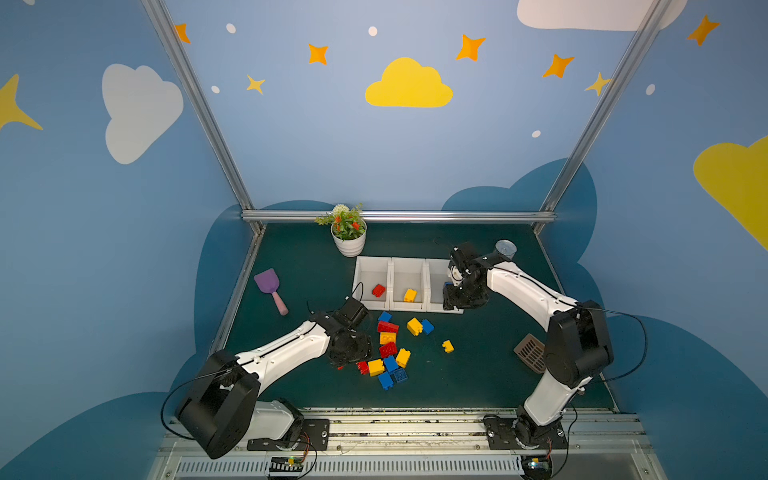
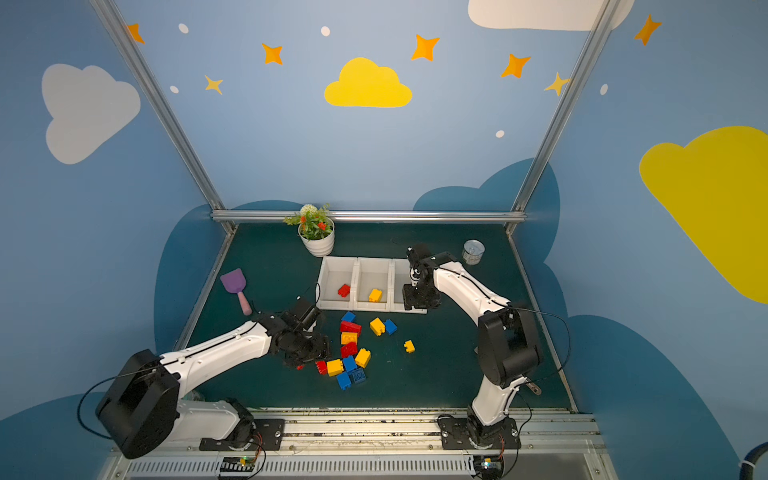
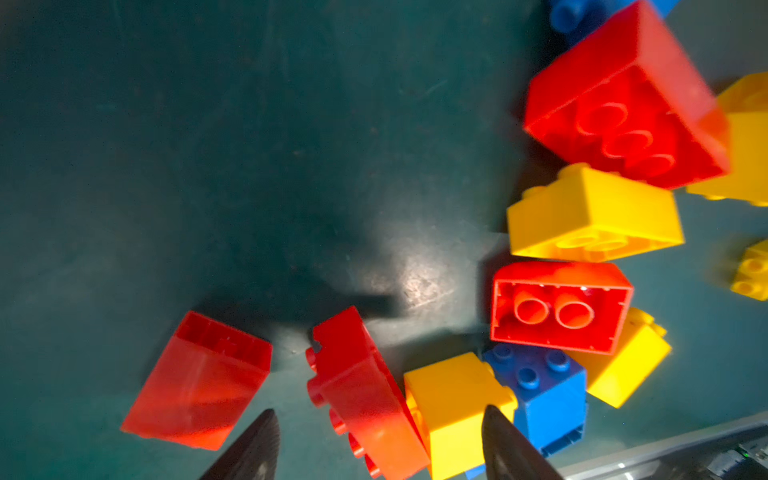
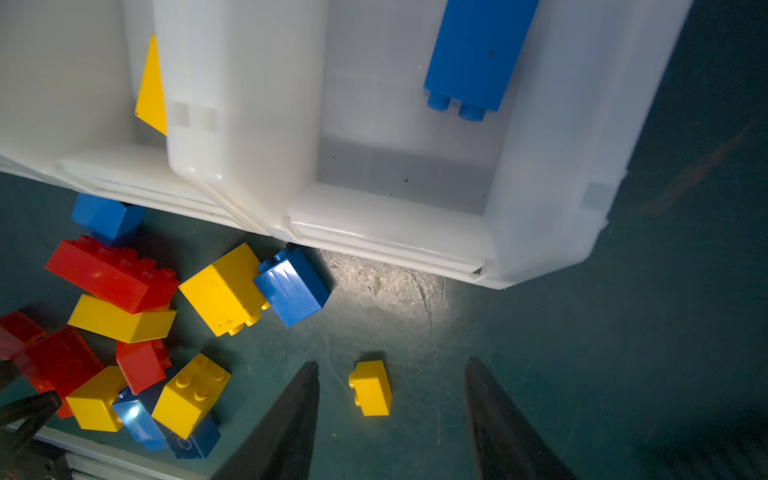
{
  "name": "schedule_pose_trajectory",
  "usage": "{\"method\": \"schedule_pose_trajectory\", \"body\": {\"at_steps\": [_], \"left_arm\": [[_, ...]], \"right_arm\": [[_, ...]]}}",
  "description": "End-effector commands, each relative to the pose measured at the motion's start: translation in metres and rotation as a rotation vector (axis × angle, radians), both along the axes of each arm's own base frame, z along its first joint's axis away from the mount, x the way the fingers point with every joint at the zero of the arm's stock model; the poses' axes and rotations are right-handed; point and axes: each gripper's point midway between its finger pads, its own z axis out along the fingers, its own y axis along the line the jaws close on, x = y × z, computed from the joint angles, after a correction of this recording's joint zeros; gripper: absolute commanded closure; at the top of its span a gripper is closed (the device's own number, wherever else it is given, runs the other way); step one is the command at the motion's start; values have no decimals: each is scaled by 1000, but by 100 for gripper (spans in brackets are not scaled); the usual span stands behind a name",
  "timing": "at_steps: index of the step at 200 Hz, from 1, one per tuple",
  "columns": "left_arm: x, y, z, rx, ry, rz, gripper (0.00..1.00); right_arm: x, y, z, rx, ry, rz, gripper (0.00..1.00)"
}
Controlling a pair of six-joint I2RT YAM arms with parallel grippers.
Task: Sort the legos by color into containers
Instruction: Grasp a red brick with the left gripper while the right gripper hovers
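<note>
Plastic, hard and glossy, the legos (image 1: 388,351) look light and stiff. They seem unlikely to break but quick to skid or tip if pushed off-centre. Most lie in a loose heap on the table (image 1: 478,374) just in front of the containers (image 1: 391,274), several touching or leaning on each other. A lone red brick (image 1: 378,290) sits in the left bin, a lone yellow brick (image 1: 410,295) in the middle one and a blue brick (image 4: 478,54) in the right one.

The left gripper (image 3: 379,409) is low at the heap's left edge, its jaws spread astride a red studded brick (image 3: 357,395) that lies on its side. A yellow neighbour (image 3: 453,411) touching that brick also sits partly between the jaws, so closing there may catch both. The surest hold is probably across two flat opposite side walls rather than over the studs, squeezed squarely so the smooth faces do not squirt out.

The right gripper (image 4: 392,361) hangs over the right bin, jaws spread and holding nothing
</note>
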Motion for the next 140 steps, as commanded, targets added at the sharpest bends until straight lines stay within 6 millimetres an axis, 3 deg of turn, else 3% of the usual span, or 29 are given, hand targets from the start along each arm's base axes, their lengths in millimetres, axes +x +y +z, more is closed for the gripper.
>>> {"method": "schedule_pose_trajectory", "body": {"at_steps": [1,140], "left_arm": [[4,1,0,23,-6,19,28],[14,-7,-10,36,-6,-18,68]], "right_arm": [[-2,2,9,29,-27,-8,43],[-2,0,8,12,-17,-19,49]]}}
